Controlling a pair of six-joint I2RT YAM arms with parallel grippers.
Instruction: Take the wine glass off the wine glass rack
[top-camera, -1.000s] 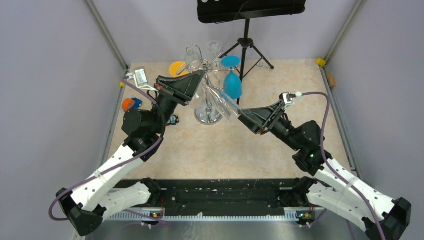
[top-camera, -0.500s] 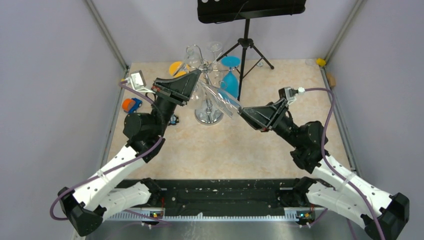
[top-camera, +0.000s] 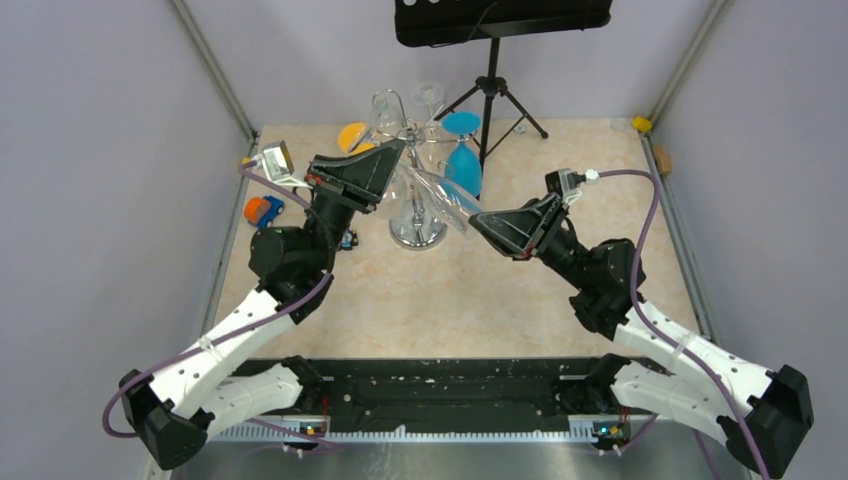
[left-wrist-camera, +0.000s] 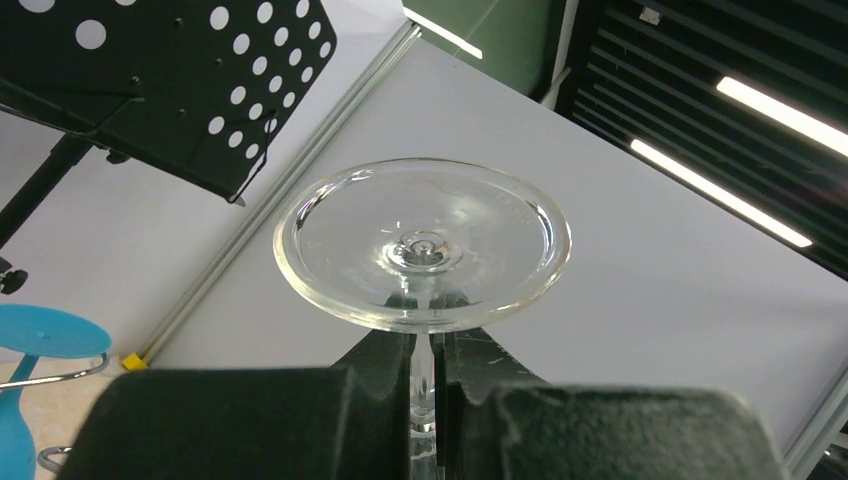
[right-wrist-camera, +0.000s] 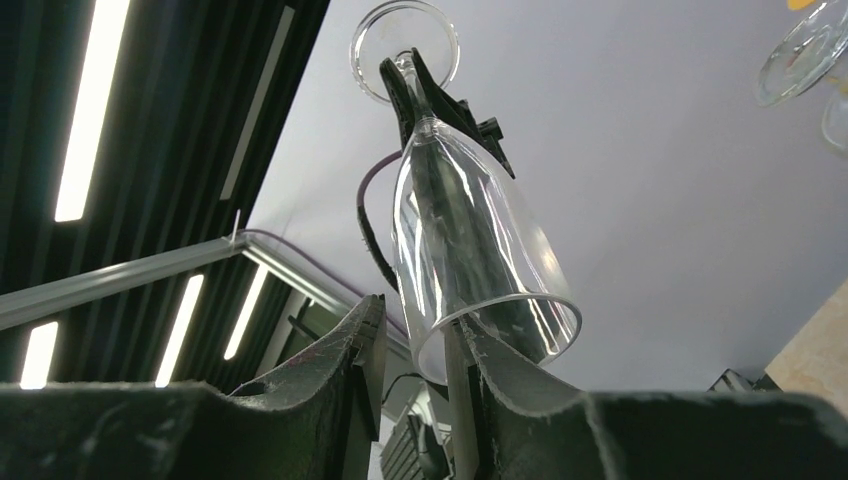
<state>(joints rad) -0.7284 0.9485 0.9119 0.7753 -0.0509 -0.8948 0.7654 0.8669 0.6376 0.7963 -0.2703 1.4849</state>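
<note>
Clear wine glass (right-wrist-camera: 470, 230) tilted; left pincer (left-wrist-camera: 428, 325) clamps stem (left-wrist-camera: 424, 390); right pincer (right-wrist-camera: 415, 335) straddles rim (right-wrist-camera: 505, 305), grip unclear.

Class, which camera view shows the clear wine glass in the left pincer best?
The right wrist view: the whole clear wine glass shows, rim to foot, with the left pincer on its stem. The left wrist view shows only its foot and some stem. The top view shows it faint and tilted beside the wine glass rack.
</note>
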